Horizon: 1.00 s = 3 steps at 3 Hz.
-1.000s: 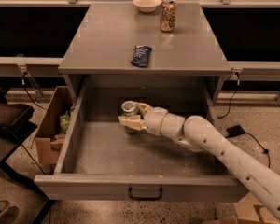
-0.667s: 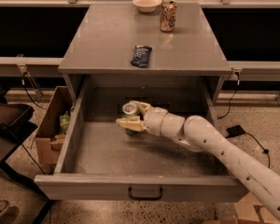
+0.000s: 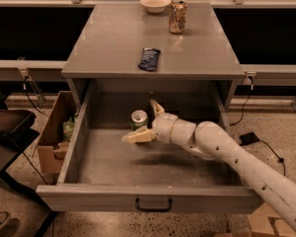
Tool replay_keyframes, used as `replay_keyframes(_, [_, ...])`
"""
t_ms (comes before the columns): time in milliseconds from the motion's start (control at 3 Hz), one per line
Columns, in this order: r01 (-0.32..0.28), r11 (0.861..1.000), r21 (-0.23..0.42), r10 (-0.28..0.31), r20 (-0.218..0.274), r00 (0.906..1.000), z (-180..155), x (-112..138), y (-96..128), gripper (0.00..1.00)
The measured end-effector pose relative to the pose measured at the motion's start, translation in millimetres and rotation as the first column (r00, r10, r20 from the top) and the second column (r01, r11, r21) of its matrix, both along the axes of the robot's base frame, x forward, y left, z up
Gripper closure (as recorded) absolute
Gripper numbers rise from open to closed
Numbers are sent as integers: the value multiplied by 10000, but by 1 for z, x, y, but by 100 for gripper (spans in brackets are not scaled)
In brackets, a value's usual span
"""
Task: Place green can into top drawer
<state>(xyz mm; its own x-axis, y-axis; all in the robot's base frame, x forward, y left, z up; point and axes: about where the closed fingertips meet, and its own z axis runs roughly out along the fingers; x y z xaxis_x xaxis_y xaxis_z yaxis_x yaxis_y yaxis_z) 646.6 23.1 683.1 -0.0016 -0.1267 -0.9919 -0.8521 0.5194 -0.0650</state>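
Step in hand: release inside the top drawer [image 3: 113, 164]. The green can [image 3: 139, 117] stands upright on the drawer floor, toward the back, w/ the gripper [image 3: 139, 122] reaching in from the right, fingers spread on either side of it. It looks released, one finger behind the can, the other in front. Next move, as I judge it: pull the arm up and back w/o clipping the can or the drawer's right wall. Vs. approx. a sec ago: the fingers sat close on the can, now they're apart; the can is in about the same spot. On the desk [image 3: 113, 38] the tan can [image 3: 177, 16], bowl [image 3: 155, 3] and blue packet [image 3: 149, 59] haven't moved.
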Motion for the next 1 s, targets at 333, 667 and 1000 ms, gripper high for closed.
replay_keyframes(333, [-181,9992,-364,164,-485,9987,19,-9,-18,0])
replay_keyframes(667, [-684,9880,-1383,457,-1613,9858,38,-30,-46,0])
replay_keyframes(1000, [-740,9632,-2582,112,-2366,9715,90,-29,-88,0])
